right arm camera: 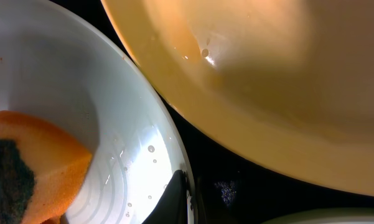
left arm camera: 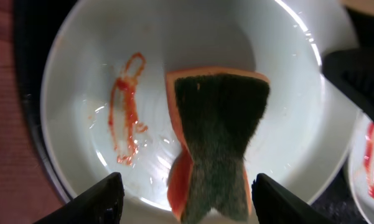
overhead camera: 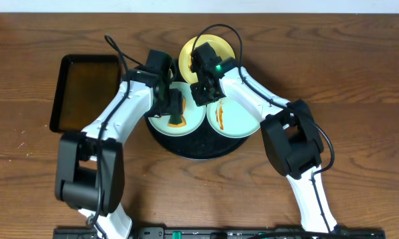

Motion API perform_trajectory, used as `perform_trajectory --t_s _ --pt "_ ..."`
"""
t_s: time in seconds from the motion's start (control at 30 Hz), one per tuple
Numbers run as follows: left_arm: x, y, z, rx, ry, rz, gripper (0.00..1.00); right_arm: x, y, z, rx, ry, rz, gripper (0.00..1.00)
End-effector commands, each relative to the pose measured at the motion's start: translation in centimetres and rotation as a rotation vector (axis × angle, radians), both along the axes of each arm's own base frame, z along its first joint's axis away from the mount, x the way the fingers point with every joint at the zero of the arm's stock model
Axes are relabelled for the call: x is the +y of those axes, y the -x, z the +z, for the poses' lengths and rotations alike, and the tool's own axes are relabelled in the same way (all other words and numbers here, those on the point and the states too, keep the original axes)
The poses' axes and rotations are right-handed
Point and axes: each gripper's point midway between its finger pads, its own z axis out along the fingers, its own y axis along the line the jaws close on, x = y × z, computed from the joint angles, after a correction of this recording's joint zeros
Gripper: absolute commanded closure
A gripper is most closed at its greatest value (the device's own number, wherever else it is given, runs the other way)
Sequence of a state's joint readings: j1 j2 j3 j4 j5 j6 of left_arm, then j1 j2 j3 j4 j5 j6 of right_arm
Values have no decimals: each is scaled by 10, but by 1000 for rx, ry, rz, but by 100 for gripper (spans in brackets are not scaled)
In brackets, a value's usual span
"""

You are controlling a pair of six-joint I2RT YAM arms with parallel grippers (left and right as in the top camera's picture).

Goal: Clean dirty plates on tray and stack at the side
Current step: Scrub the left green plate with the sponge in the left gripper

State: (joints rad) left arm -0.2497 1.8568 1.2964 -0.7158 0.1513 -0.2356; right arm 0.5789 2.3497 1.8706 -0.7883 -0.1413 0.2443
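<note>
The round black tray [overhead camera: 192, 151] holds three plates. The pale yellow plate [overhead camera: 188, 56] is at the back and fills the upper right of the right wrist view [right arm camera: 267, 81]. The left mint-green plate [overhead camera: 160, 123] has a red-orange sauce streak [left arm camera: 127, 106] on its left half. My left gripper [overhead camera: 174, 106] is over it, open around an orange sponge with a dark green face [left arm camera: 218, 124], which is pressed on the plate's middle. My right gripper [right arm camera: 190, 202] is shut on this plate's rim [right arm camera: 130, 124]. The right mint-green plate [overhead camera: 240, 123] carries sauce streaks.
A smaller rectangular black tray [overhead camera: 58, 93] with brownish liquid lies to the left of the round tray. Both arms cross over the round tray's back half. The wooden table extends on all sides.
</note>
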Motion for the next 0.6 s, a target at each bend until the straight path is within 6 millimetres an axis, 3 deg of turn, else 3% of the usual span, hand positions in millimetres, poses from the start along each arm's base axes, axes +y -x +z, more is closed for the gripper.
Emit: perform_trajectory --t_s 0.0,0.13,0.57 --pt "-4 1 -13 28 20 2 34 2 5 -7 6 16 11 95" --pt "-14 -6 -11 5 77 -9 38 1 5 -7 9 18 10 94" --pt "-13 -2 -35 58 65 -4 46 0 7 -8 16 23 10 95"
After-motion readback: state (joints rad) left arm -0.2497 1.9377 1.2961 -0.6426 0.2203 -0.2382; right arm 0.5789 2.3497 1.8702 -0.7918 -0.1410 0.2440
